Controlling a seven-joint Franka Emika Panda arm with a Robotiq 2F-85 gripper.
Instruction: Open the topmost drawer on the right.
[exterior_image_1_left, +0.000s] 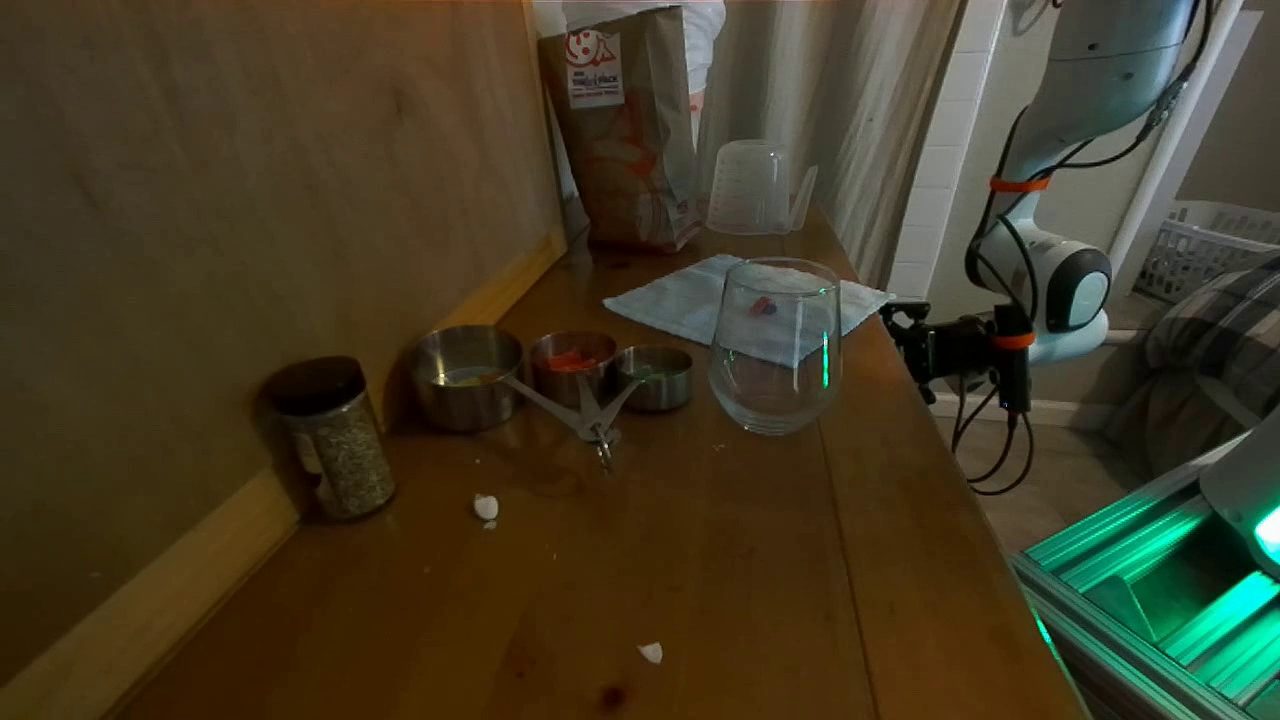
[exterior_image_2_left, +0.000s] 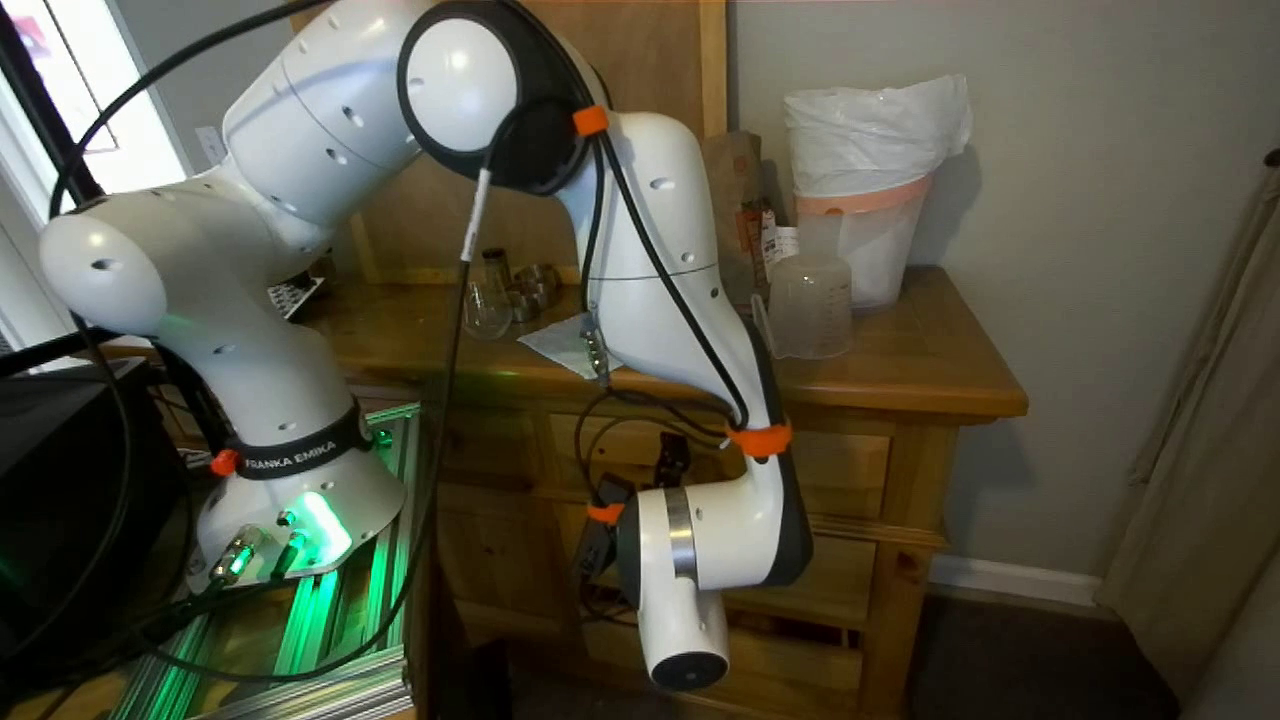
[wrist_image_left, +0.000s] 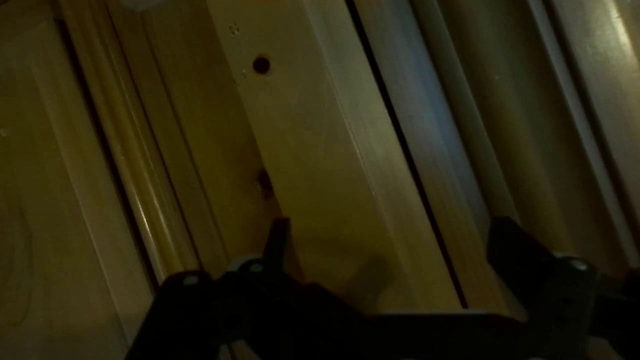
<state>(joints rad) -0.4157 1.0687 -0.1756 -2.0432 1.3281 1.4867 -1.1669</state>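
Counter (exterior_image_1_left: 700, 560): glossy brown wood
Top drawer (exterior_image_2_left: 845, 475): panelled wood, under front edge
Gripper (wrist_image_left: 390, 225): spread wide, holding nothing
Glass (exterior_image_1_left: 775, 350): clear, rounded

In an exterior view, our Franka Emika Panda arm (exterior_image_2_left: 655, 225) arches up from its base (exterior_image_2_left: 325, 525), bends at the elbow (exterior_image_2_left: 462, 85) and hangs down to a low wrist (exterior_image_2_left: 735, 535). Our Robotiq gripper (wrist_image_left: 390, 222) shows its dark fingers (wrist_image_left: 520, 262) wide apart in the wrist view.

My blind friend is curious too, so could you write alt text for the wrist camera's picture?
A robot's open, empty black hand, dimly lit, faces a wooden drawer front that runs slantwise across the picture; a dark round spot shows on it.
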